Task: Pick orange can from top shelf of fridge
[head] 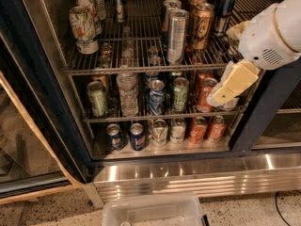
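The orange can (201,26), tall, copper-coloured with a dark emblem, stands upright on the top shelf (117,68) of the fridge (256,121), right of a tall plain silver can (177,36). My gripper (223,65) hangs at the right of the open fridge, in front of the shelf's right end and a little lower right of the orange can. It is open and empty. One cream finger (233,83) points down-left over the middle shelf's red cans; the other shows only at its edge by the white wrist. It touches no can.
Pale green-white cans (84,28) stand at the top shelf's left, dark cans (223,11) behind the orange one. The middle shelf holds green, blue and red cans and a water bottle (127,91). Small cans line the bottom shelf. A clear plastic bin (153,210) sits on the floor.
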{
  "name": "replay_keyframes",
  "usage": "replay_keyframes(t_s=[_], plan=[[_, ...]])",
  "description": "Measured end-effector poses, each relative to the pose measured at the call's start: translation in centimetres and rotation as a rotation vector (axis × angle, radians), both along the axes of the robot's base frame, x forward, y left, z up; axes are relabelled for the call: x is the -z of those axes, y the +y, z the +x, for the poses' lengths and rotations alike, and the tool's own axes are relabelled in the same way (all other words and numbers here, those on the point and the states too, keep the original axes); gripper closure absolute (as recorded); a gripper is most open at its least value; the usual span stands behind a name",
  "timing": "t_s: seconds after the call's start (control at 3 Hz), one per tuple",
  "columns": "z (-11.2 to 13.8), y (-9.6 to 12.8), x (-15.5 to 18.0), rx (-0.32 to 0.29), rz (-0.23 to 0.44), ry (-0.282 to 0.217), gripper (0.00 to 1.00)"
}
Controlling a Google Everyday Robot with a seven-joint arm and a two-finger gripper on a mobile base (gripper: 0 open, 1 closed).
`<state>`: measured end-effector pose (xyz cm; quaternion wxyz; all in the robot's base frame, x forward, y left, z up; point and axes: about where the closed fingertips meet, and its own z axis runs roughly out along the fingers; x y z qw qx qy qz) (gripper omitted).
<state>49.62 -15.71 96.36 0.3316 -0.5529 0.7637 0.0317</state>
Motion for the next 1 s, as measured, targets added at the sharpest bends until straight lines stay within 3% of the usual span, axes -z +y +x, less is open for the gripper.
replay_keyframes(t_s=[0.33,0.67,1.0], plan=[[0.8,0.7,-0.1,0.002,0.042,-0.035,0.00],[1.9,1.5,-0.3,0.032,0.121,-0.110,0.00],[2.7,1.5,-1.3,0.051,0.134,-0.155,0.00]])
